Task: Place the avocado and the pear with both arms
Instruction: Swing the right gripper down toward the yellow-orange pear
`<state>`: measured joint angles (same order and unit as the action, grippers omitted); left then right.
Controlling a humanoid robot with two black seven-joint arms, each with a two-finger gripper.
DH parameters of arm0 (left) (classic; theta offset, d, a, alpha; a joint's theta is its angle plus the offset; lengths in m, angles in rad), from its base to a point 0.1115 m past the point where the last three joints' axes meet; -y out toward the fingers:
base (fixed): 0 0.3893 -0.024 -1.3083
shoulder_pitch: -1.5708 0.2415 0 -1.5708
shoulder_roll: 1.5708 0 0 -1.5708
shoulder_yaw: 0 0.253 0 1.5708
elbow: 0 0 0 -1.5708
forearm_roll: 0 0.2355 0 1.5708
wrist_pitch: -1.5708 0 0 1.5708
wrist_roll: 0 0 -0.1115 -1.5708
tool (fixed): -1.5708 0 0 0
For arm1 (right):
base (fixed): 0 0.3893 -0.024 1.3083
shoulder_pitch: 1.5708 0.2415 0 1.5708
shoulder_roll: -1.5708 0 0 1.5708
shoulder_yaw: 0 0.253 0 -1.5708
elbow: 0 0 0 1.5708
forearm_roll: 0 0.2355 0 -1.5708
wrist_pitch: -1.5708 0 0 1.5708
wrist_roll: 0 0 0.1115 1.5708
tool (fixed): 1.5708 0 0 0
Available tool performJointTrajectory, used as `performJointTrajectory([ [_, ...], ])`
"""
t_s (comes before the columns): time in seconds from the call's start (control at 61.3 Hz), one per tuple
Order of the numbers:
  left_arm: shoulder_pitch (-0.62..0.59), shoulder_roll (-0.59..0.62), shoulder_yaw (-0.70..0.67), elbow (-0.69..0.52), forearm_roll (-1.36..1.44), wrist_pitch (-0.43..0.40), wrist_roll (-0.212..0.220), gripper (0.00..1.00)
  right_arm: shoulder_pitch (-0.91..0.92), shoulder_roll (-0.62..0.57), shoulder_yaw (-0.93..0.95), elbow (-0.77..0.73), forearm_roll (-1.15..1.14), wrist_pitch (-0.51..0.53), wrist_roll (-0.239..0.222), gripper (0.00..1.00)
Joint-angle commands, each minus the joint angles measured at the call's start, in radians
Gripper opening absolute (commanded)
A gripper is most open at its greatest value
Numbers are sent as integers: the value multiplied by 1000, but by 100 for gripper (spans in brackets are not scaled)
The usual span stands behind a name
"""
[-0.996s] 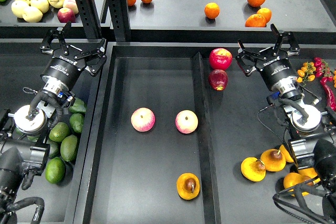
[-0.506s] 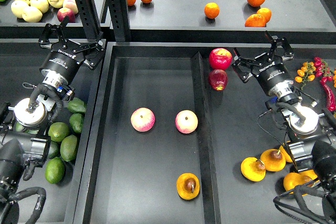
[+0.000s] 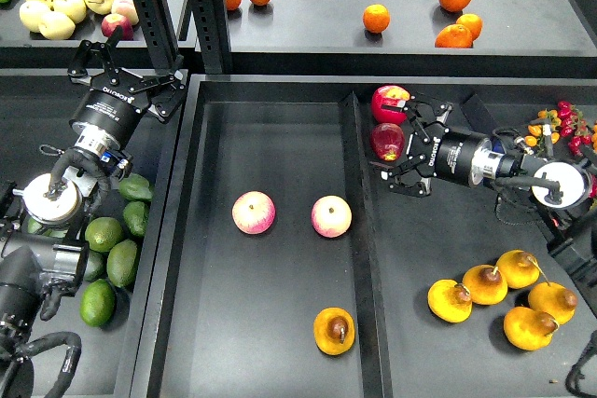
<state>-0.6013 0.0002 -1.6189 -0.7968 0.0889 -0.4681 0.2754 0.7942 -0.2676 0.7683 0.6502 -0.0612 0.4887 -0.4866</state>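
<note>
Central tray [image 3: 270, 342]: long black bin at mid-worktop, running from the front edge toward the back. It holds two pink-yellow apples [image 3: 254, 212] side by side and well apart, and one pear [image 3: 335, 331] near its front right corner, stem end up.

Left arm: left gripper [image 3: 124, 64] raised near the back left of the worktop, fingers spread wide, nothing between them.

Right arm: stretched in from the right edge, lying level; right gripper [image 3: 403, 144] points left, fingers splayed, empty, just beside two red apples [image 3: 391, 103] behind the tray's right wall.

Avocado pile [image 3: 113, 249]: green fruit grouped at the left edge, below the left arm.

Pear group [image 3: 499, 294]: five more, clustered toward the front right corner.

Back shelf: oranges [image 3: 376, 18], scattered.
</note>
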Motion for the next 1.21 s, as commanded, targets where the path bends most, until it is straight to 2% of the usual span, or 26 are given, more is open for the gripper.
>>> performJointTrajectory([
  [0.0,2,0,-1,-2,0,-1,1,100,23,-47,-170,15,6,0,-2,99],
  [0.147,2,0,-1,-2,0,-1,2,100,50,-51,-319,25,3,0,-2,99],
  [0.571,3,0,8,1,-1,-3,2,100,21,-41,-501,89,0,0,-2,99],
  [1.192,-2,0,10,10,-1,-3,2,100,-122,57,-506,68,-5,0,-2,99],
])
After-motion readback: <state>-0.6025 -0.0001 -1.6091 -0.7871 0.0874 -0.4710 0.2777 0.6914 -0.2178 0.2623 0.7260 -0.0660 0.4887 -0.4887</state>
